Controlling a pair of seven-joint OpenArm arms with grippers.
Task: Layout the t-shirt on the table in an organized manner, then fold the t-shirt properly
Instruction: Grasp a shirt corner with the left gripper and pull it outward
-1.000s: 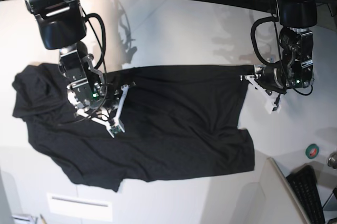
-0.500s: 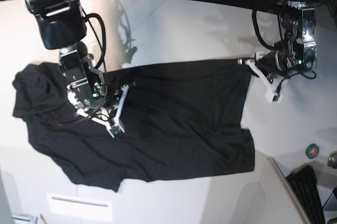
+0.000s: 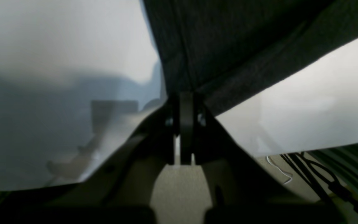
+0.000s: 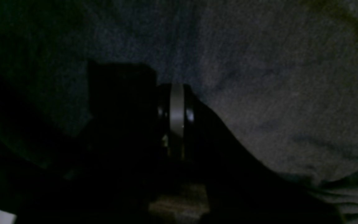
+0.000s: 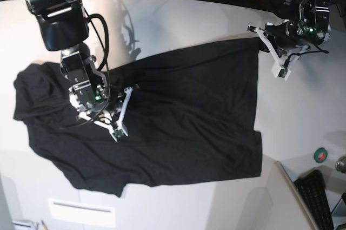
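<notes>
Layout step, we judge: the t-shirt (image 5: pixel 178 127) lies mostly spread on the table (image 5: pixel 178 19), no fold begun. We see the left gripper (image 5: pixel 258 35) clenched on one far hem corner, lifting it off the surface. The right gripper (image 5: pixel 116 113) is clamped, pressing the cloth mid-body. Next we would draw that corner outward until taut, then lower it flat.

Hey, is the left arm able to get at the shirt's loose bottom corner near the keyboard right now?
Probably not yet: the left end effector is shut on the t-shirt's far corner, so it must let go first.
</notes>
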